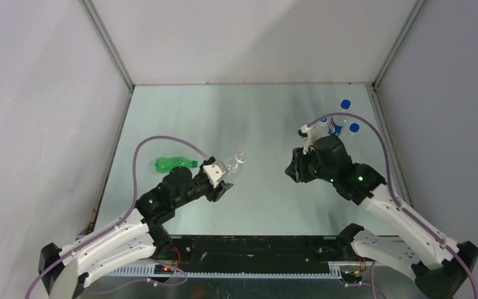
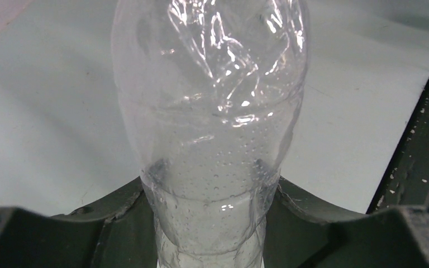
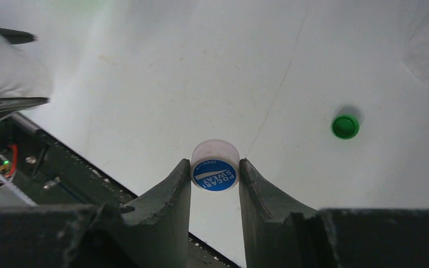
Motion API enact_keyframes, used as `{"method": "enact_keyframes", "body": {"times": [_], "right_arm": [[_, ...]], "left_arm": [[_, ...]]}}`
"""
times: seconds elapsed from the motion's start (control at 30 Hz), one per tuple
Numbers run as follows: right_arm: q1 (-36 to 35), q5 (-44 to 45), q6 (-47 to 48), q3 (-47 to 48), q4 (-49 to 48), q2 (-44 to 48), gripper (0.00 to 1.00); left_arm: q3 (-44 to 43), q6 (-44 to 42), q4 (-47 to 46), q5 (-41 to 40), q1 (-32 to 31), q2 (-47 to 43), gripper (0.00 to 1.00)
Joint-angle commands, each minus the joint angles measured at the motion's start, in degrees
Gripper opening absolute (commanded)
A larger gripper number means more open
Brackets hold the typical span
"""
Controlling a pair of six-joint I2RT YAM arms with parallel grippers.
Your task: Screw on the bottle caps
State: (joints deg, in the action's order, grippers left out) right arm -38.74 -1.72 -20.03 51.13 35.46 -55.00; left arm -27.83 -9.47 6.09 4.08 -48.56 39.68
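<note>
White cap (image 3: 215, 162) clenched in my right pincer (image 3: 215, 172); clear bottle (image 2: 212, 128) grasped by my left pincer (image 2: 211, 192). Bare worktop (image 1: 261, 124) btw them. Only right wrist cam shows green cap (image 3: 345, 127), lying alone w/ room around. Top cam: green bottle (image 1: 175, 164) lying beside left arm.

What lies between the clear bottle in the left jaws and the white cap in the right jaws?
Only bare table. The top view shows it separating the clear bottle from the right gripper, which pinches the white cap.
</note>
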Motion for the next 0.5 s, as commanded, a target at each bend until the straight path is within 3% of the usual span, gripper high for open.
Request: {"method": "enact_keyframes", "body": {"times": [0.0, 0.17, 0.47], "right_arm": [[0.3, -5.1, 4.0, -0.2, -0.7, 7.5, 0.01], [0.3, -11.0, 9.8, 1.0, -3.4, 12.5, 0.00], [-0.3, -24.8, 22.2, 4.5, -6.4, 11.5, 0.00]], "left_arm": [[-2.2, -1.5, -0.1, 4.6, 0.3, -2.6, 0.16], [-2.5, -5.7, 1.6, 9.1, 0.3, -3.9, 0.16], [-8.1, -12.9, 7.6, 15.2, 0.3, 1.4, 0.13]]}}
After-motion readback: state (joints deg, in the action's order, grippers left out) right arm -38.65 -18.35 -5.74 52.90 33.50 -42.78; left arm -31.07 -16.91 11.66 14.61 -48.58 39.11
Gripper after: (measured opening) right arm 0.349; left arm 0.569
